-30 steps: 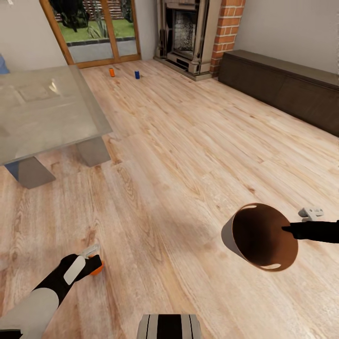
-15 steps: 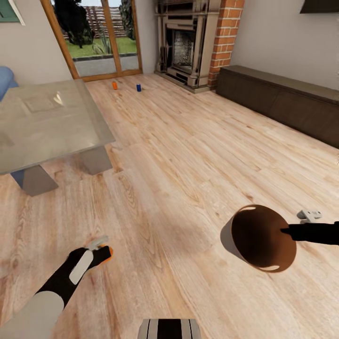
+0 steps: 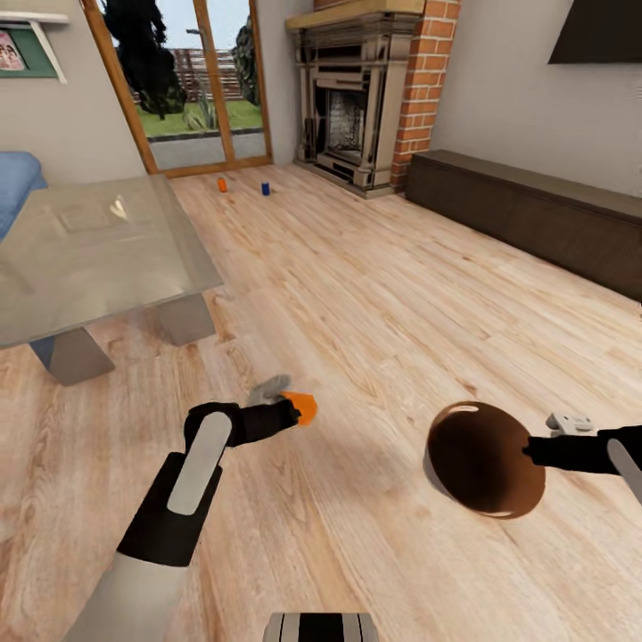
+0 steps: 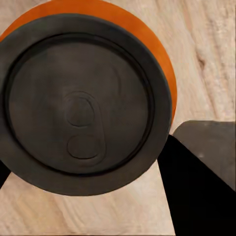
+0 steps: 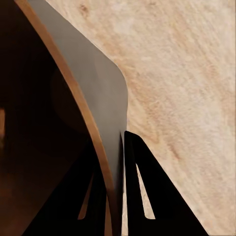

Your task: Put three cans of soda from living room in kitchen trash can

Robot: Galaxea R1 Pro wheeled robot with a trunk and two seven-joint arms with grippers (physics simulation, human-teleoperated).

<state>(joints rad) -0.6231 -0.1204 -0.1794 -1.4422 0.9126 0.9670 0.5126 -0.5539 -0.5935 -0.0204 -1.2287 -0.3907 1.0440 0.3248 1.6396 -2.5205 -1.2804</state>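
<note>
The left end effector (image 3: 294, 408) is closed on an orange soda can (image 3: 304, 407) and holds it above the light wood floor (image 3: 374, 267); in the left wrist view the grey top of this can (image 4: 81, 101) is very near the camera, with a dark finger (image 4: 196, 191) beside it. The right end effector (image 3: 532, 448) grips the rim of the trash can (image 3: 481, 459), one finger inside and one outside the wall (image 5: 98, 113). The trash can is tilted, so its brown inside faces the head camera. The two hands are well apart.

Far on the floor, near the wood-framed glass doors (image 3: 192, 89), a second orange can (image 3: 222, 185) and a blue can (image 3: 265, 188) stand upright, a little apart. A glass table (image 3: 89, 250) is at the left. The fireplace (image 3: 348, 111) and the red-brick chimney (image 3: 423, 85) are at the far wall, and a long dark cabinet (image 3: 535, 218) runs along the right wall under a black TV (image 3: 597, 31).
</note>
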